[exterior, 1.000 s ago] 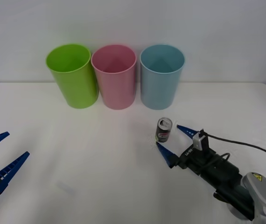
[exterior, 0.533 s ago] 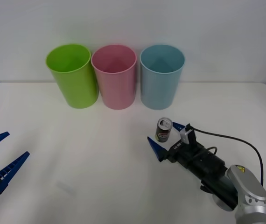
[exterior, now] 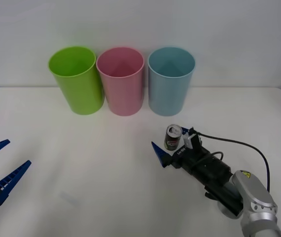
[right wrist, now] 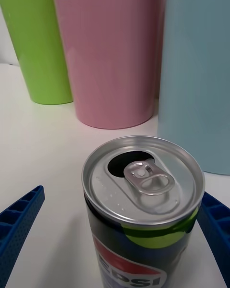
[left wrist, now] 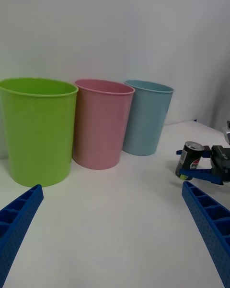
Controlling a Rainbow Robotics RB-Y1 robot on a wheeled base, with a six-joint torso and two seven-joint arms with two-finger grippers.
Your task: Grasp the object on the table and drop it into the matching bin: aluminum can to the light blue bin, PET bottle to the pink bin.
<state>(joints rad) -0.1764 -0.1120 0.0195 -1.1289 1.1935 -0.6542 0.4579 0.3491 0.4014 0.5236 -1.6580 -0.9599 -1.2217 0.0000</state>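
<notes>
The aluminum can point(exterior: 173, 137), small and black with a silver pull-tab top, stands upright on the white table point(exterior: 81, 168) in front of the light blue bin point(exterior: 171, 81). My right gripper point(exterior: 174, 143) is open and straddles the can, one blue finger on each side, not touching it. In the right wrist view the can point(right wrist: 143, 206) stands close between the fingers point(right wrist: 19, 223). The pink bin point(exterior: 121, 81) stands left of the light blue one. My left gripper point(exterior: 18, 152) hangs open at the table's near left, with nothing in it.
A lime green bin point(exterior: 76, 79) stands left of the pink bin; all three line the back of the table by the white wall. A black cable point(exterior: 239, 144) loops off the right arm. The left wrist view shows the can point(left wrist: 190, 160) far off.
My right gripper has slid forward and to the left, so the can now sits deeper between its open fingers. The can and the left arm have not moved.
</notes>
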